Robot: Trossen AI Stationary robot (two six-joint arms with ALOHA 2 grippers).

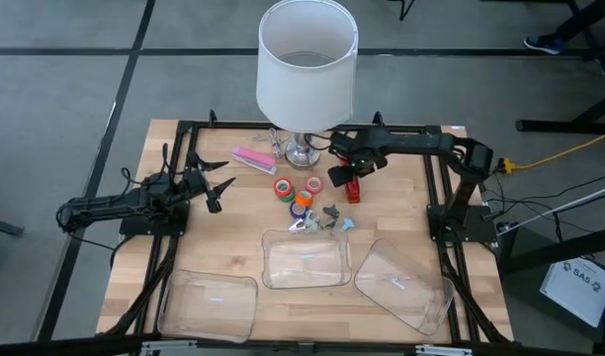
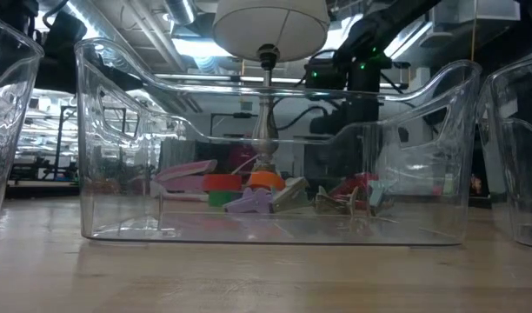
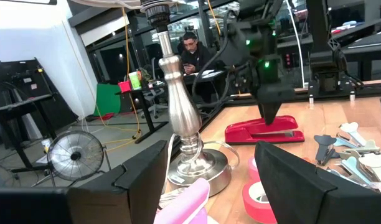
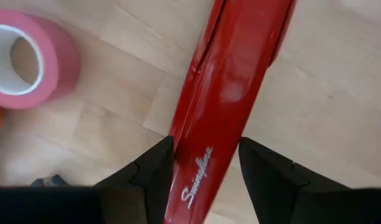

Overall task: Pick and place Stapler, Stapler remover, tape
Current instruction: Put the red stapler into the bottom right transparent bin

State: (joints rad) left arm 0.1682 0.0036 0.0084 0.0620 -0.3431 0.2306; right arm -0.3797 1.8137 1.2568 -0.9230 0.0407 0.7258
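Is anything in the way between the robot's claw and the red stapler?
Nothing visible is. The right gripper is right down over the red stapler, one finger on each side of it, with no other thing between them. The nearest pink tape roll lies off to one side on the wooden table.

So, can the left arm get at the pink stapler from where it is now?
Probably yes. The left gripper stands open at the table's left side, and bare wood lies between it and the pink stapler; only the lamp beside it stands close.
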